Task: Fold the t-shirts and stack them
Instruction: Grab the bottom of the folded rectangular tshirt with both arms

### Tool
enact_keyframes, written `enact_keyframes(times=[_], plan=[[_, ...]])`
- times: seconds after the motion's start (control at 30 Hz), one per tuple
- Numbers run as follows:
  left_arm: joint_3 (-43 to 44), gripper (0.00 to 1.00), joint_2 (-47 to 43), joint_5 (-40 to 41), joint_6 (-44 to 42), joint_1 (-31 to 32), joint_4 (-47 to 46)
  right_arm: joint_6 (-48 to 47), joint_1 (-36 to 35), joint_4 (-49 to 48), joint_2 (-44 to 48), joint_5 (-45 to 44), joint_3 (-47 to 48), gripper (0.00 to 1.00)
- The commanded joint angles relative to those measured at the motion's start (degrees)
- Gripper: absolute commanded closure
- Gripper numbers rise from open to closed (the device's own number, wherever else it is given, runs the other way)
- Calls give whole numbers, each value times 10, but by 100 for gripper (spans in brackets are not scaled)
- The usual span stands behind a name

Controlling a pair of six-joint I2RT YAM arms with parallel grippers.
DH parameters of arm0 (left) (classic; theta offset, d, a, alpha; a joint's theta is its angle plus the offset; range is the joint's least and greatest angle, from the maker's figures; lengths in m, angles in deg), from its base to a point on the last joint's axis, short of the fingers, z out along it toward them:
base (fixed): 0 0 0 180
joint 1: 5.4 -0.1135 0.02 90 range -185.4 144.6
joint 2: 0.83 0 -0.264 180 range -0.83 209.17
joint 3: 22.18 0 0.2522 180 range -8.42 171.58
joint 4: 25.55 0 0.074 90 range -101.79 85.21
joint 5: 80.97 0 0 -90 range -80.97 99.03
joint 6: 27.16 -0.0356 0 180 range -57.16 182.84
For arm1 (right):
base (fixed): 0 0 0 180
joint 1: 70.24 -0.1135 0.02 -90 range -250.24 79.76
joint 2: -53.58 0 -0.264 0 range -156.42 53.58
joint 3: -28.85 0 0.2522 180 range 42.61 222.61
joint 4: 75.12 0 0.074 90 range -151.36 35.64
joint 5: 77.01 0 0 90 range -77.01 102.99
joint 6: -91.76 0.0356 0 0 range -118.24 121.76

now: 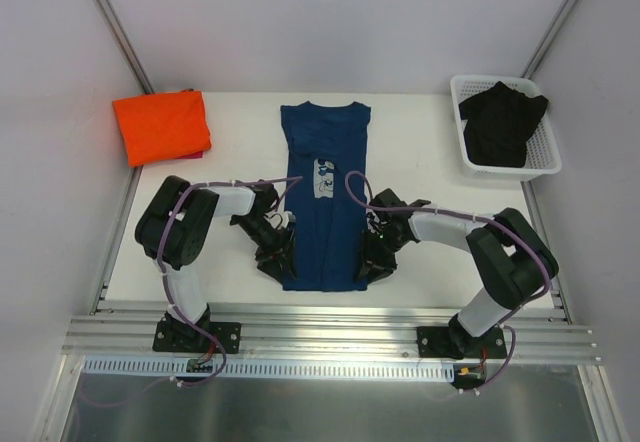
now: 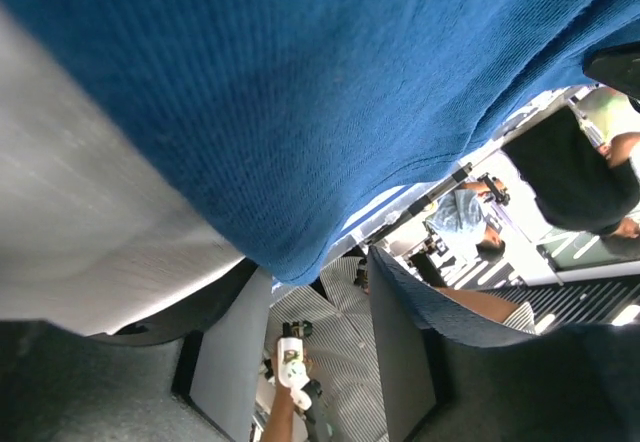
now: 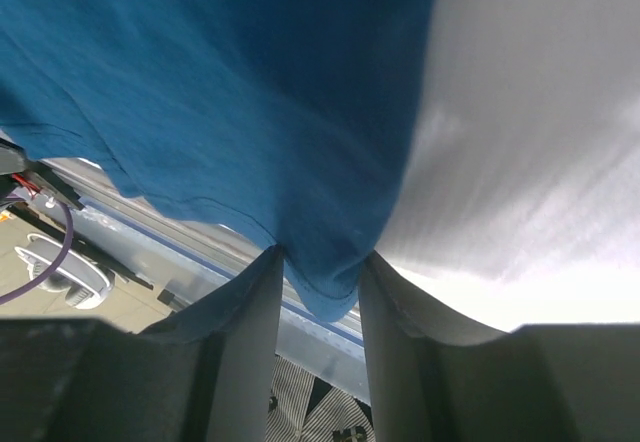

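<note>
Your navy t-shirt (image 1: 325, 197) lies mid-worktop (image 1: 240, 132) as a long knit strip, collar toward the far edge, pale print up. The left gripper (image 1: 278, 257) and right gripper (image 1: 372, 262) flank its near corners, fingers apart around the stitched hem. The folded orange t-shirt (image 1: 160, 127) sits at the far-left corner.

Both arms, left (image 1: 185, 227) and right (image 1: 505, 252), are chunky black joints with white tube links, each sitting on a black base plate (image 1: 228, 336). Thin purple cables (image 1: 352, 187) loop loosely along them. Up close the fingers (image 3: 250, 352) look dark with flat, pale grey inner faces.
</note>
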Motion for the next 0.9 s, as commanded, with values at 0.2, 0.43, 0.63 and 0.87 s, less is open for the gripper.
enact_keyframes(times=[0.2, 0.43, 0.63, 0.87], plan=[[-22, 67, -18, -4, 20, 5, 15, -1, -4, -7, 4, -3, 10, 69], [-34, 72, -49, 8, 19, 1, 19, -12, -5, 8, 43, -10, -12, 73], [-32, 75, -63, 11, 17, 1, 21, -34, -5, 16, 73, -9, -17, 97], [-21, 79, -79, 15, 7, 1, 22, -50, -4, 19, 98, -11, -20, 100]])
